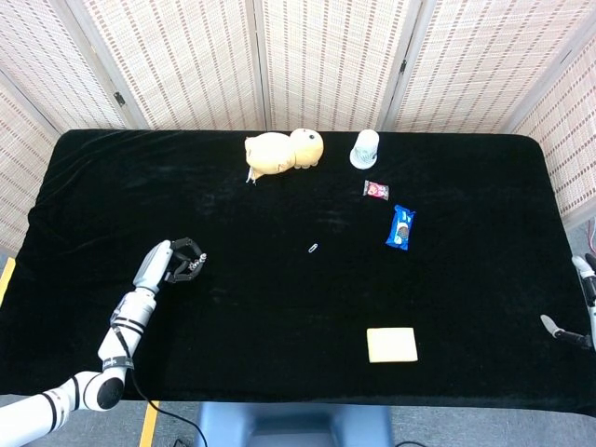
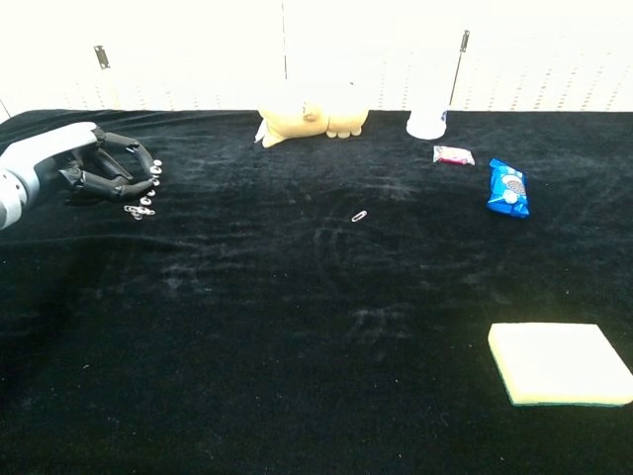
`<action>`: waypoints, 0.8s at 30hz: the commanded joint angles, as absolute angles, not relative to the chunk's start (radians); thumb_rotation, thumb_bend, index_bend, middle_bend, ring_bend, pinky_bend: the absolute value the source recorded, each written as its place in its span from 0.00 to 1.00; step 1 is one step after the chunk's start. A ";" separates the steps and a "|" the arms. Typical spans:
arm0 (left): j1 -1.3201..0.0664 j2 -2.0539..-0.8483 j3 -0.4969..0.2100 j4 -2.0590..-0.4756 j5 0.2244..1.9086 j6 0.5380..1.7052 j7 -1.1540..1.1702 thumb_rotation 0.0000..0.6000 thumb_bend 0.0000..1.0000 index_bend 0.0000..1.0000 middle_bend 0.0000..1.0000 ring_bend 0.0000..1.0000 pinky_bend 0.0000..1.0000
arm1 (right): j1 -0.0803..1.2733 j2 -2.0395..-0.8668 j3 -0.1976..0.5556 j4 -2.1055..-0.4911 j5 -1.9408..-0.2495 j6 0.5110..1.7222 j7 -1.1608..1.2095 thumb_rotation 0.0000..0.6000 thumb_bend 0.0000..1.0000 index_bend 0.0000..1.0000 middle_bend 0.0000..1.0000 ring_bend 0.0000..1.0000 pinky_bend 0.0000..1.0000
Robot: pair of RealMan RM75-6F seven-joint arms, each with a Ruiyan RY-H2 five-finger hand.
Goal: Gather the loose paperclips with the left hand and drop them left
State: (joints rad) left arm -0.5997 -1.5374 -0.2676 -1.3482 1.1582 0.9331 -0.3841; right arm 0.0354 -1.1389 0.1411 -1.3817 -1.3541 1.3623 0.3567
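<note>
My left hand (image 1: 175, 262) (image 2: 97, 172) hovers over the left part of the black table (image 1: 279, 307), its fingers curled in. A small bunch of paperclips (image 2: 138, 209) dangles from its fingertips (image 2: 150, 178), just over the cloth. One loose paperclip (image 1: 314, 248) (image 2: 359, 216) lies alone near the middle of the table, far to the right of that hand. Only a sliver of my right hand (image 1: 579, 303) shows at the right edge of the head view, its fingers over the table's right edge; how they stand is unclear.
A yellow plush toy (image 1: 282, 151) and a white cup (image 1: 365, 148) stand at the back. A pink sweet (image 1: 375, 189) and a blue snack packet (image 1: 400, 227) lie right of centre. A yellow sponge (image 1: 391, 345) (image 2: 559, 363) sits front right.
</note>
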 commanded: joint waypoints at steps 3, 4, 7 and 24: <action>-0.601 -1.509 -0.262 -1.358 1.157 0.897 -0.404 1.00 0.31 0.33 1.00 1.00 1.00 | 0.037 -1.139 0.140 -1.382 -1.352 1.361 0.354 1.00 0.24 0.00 0.00 0.06 0.01; -0.601 -1.504 -0.261 -1.359 1.156 0.890 -0.405 1.00 0.29 0.30 1.00 1.00 1.00 | 0.037 -1.140 0.140 -1.383 -1.352 1.361 0.353 1.00 0.24 0.00 0.00 0.06 0.01; -0.601 -1.491 -0.262 -1.364 1.157 0.879 -0.415 1.00 0.24 0.23 1.00 1.00 1.00 | 0.037 -1.140 0.140 -1.384 -1.350 1.363 0.349 1.00 0.24 0.00 0.00 0.06 0.01; -0.520 -1.291 -0.131 -1.327 1.399 1.058 -0.152 1.00 0.23 0.24 0.36 0.28 0.33 | 0.033 -1.137 0.137 -1.389 -1.356 1.382 0.345 1.00 0.24 0.00 0.00 0.06 0.01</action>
State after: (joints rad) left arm -0.5633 -1.3498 -0.1833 -1.3589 1.3661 0.9821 -0.2829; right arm 0.0337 -1.1371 0.1375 -1.3883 -1.3553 1.3816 0.3456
